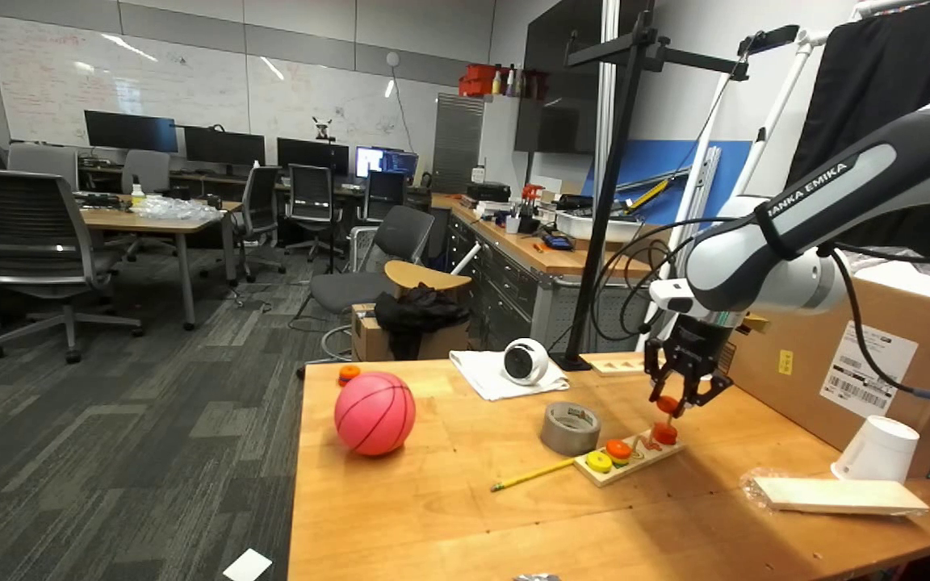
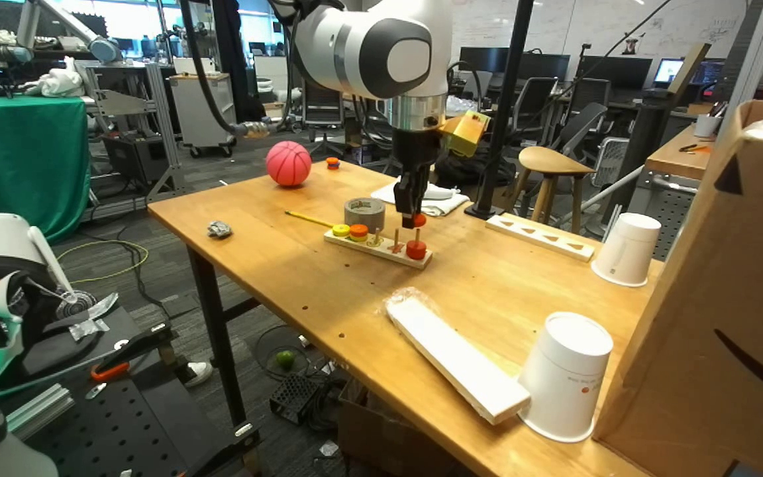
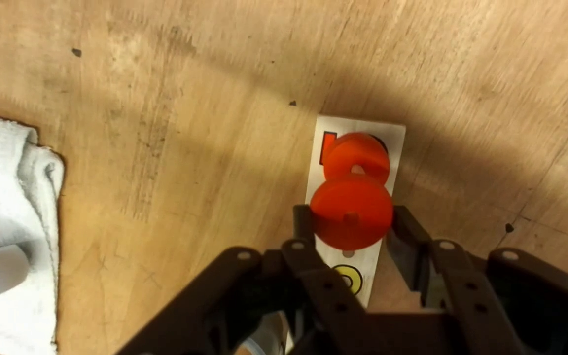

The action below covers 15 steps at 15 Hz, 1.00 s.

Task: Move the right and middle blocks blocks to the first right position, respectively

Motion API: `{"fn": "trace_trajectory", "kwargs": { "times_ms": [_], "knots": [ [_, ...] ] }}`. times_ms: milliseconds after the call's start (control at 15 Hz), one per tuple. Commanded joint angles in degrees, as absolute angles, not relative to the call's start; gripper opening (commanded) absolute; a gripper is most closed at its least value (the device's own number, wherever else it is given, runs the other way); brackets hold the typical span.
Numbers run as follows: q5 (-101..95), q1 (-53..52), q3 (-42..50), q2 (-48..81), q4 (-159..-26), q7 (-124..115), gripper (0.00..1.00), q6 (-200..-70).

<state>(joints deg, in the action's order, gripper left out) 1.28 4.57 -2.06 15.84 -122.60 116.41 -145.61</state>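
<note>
Grips the orange-red block (image 3: 351, 204), likely one of the two to move, in the gripper (image 3: 349, 221), pinched across the rim from opposite sides. Leaves the center hole uncovered, presumably for threading down over a peg. Hangs above, or nearly above, the end peg (image 2: 418, 235) of the pegboard (image 2: 381, 250); cannot confirm exact alignment. Likely at the lowering step. Below the gripper, note the red piece (image 2: 416, 250) seated around the same peg; cannot tell whether single or stacked. Expect a stop against it. Keep the gripper clear of the next peg (image 2: 396, 237), just beside the descent path. Farther from the gripper along the pegboard, leave alone the yellow block (image 1: 598, 461). Near this, watch the roll of tape (image 1: 569, 440) and pencil (image 1: 534, 474). Ignore the pink ball (image 1: 374, 413), well apart.
</note>
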Motion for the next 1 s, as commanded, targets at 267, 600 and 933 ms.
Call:
{"fn": "trace_trajectory", "kwargs": {
  "times_ms": [267,600,933],
  "knots": [
    [-0.40,4.73,-1.91,16.26,-122.61,113.83,0.24,-145.52],
    [-0.63,4.94,-1.65,16.57,-122.38,113.15,0.24,-145.50],
    [-0.84,5.05,-1.39,16.48,-122.34,112.65,0.24,-145.55]
  ]
}}
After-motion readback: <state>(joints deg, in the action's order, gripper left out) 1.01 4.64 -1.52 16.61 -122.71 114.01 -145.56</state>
